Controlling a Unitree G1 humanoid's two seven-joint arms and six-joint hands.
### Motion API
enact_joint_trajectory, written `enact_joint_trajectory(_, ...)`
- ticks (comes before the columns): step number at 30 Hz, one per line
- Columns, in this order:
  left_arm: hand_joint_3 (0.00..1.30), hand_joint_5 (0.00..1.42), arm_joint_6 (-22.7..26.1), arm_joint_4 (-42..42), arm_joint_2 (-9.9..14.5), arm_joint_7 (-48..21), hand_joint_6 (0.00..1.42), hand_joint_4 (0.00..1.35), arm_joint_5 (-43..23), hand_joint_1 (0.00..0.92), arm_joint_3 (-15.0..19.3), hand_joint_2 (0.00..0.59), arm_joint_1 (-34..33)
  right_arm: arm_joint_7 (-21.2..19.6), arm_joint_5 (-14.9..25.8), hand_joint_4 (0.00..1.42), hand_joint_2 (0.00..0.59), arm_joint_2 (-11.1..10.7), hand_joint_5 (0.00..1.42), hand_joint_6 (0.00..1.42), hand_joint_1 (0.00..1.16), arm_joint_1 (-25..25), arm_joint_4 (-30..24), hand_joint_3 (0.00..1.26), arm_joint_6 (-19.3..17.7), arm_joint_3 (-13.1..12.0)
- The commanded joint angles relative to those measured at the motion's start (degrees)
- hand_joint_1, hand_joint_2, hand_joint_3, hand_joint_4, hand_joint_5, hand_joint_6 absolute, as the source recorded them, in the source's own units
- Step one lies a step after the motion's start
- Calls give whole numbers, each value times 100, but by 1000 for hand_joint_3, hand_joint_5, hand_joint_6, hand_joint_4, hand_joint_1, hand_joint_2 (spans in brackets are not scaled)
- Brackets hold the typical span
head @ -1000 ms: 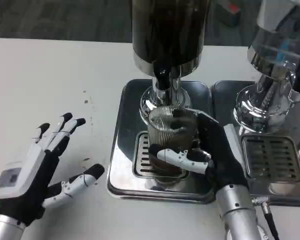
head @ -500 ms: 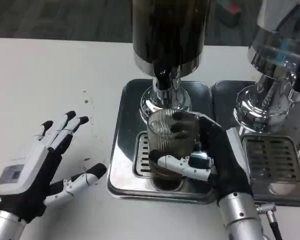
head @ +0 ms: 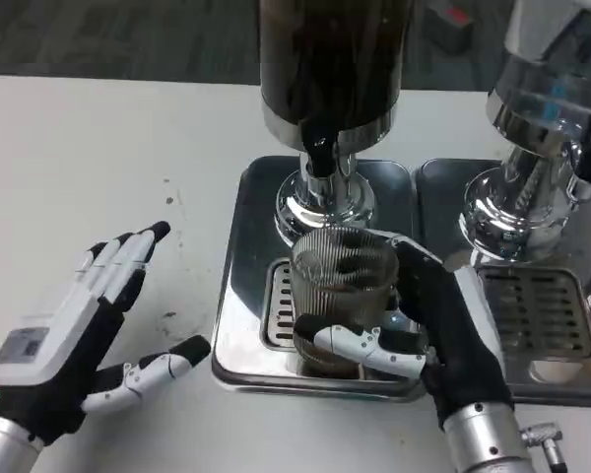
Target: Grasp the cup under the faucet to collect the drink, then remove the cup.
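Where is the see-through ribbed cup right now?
The clear ribbed cup is at the picture's centre in the air above the metal drip tray, below the dark dispenser's faucet, held by the right hand.

Setting: looked like a lab or demo drinks station.
Evidence: two steel drink dispensers on drip trays, white table, grey carpet.

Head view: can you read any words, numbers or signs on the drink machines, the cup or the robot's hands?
No text can be read anywhere.
Left hand: a grey patch on its white back, too blurred to read.
Right dispenser: a blue smudge, too blurred to tell.
Cup, held by the right hand: only ribs, no lettering.
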Motion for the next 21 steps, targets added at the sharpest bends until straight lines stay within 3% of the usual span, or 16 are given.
enact_joint_trajectory(1,0,0,-24,-81,152,-77,0,0,2,0,13,160,163,93,100,539,222,15,638,865,1000,151,-357,419,-58,17)
enact_joint_trajectory(16,0,0,45,-571,334,-258,0,0,-84,0,163,160,610,406,275,561,222,49,674,906,999,601,-1209,445,-36,93)
enact_joint_trajectory(21,0,0,84,-808,328,-312,0,0,-118,0,312,160,820,564,213,563,220,-100,690,928,990,659,-1539,449,-28,138)
